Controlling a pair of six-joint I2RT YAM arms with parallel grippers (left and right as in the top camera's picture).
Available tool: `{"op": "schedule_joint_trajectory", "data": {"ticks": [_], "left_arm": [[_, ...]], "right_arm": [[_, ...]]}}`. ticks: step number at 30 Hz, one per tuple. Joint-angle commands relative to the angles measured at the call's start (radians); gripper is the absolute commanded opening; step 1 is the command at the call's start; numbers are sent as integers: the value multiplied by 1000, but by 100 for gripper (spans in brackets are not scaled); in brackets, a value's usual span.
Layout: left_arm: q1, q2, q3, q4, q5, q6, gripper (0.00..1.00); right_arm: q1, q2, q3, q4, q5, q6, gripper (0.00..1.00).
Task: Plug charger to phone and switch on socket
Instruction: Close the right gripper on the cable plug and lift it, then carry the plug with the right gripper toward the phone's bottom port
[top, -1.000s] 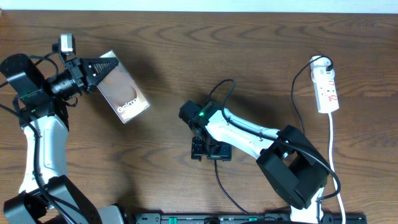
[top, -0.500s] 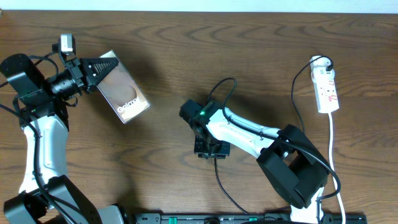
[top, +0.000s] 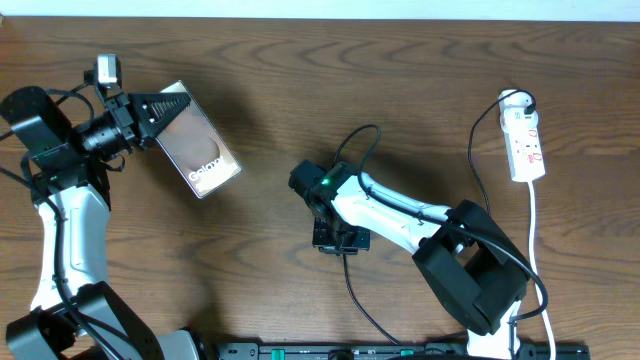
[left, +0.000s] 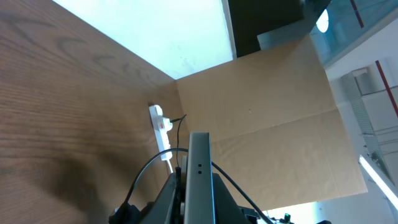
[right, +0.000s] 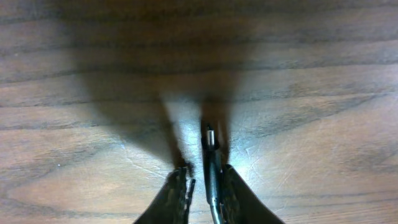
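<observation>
The phone, glossy brown with white lettering, is held off the table at the far left, with my left gripper shut on its upper end. In the left wrist view the phone shows edge-on between the fingers. The charger, a thin black cable, runs from the front edge up to my right gripper at mid-table. In the right wrist view its plug tip lies inside the right gripper, whose jaws have narrowed round it, the right finger against it. The socket lies at the far right.
The socket's white cord runs down the right side toward the front edge. A black plug sits in the socket's top end. A thicker black arm cable loops above the right wrist. The socket also shows small in the left wrist view.
The right gripper's jaws have drawn in from wide open to a narrow slot round the charger's plug. The left arm and the phone have not moved.
</observation>
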Motion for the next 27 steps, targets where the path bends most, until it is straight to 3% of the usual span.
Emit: {"op": "schedule_joint_trajectory", "data": {"ticks": [1,4,13,18,22,27], "left_arm": [[4,-3,6,6,31,7,7],[4,-3,6,6,31,7,8],[4,-3,6,5,31,7,8],[4,-3,2,6,31,7,7],[4,-3,-7,6,31,7,8],[4,-3,-12,6,31,7,8]], "right_arm": [[-6,18,16,-3,8,11,11],[-6,18,16,-2,8,11,1],[-15,18,16,2,-76,-18,1],[-68,18,16,58,-264,-186,1],[-130,18,16,182,-586,-452,1],[-216,18,16,320,-847,-608,1]]}}
